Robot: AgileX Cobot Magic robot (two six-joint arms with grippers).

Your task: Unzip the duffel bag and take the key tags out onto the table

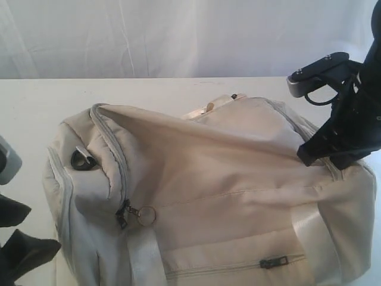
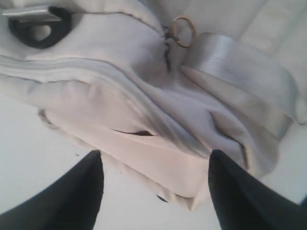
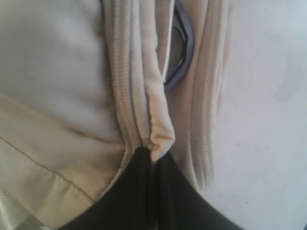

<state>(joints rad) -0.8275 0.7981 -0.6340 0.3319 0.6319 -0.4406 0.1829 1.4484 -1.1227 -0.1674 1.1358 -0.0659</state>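
Observation:
The cream duffel bag (image 1: 226,190) lies across the white table (image 1: 36,101), its main zipper closed, with a zipper pull and metal ring (image 1: 146,214) at its left end. My right gripper (image 3: 154,155) is shut on a fold of the bag's fabric beside the zipper seam (image 3: 125,86), at the bag's right end (image 1: 324,156). My left gripper (image 2: 156,160) stands open just off the bag's left end, above the tabletop, with nothing between its fingers (image 2: 76,191). The ring (image 2: 183,31) and a webbing strap (image 2: 240,67) show beyond it. The key tags are hidden.
A dark plastic D-ring (image 1: 80,158) sits on the bag's left end, and another (image 3: 180,48) near the right gripper. A front pocket zipper (image 1: 274,262) faces the camera. A white curtain (image 1: 178,36) hangs behind the table.

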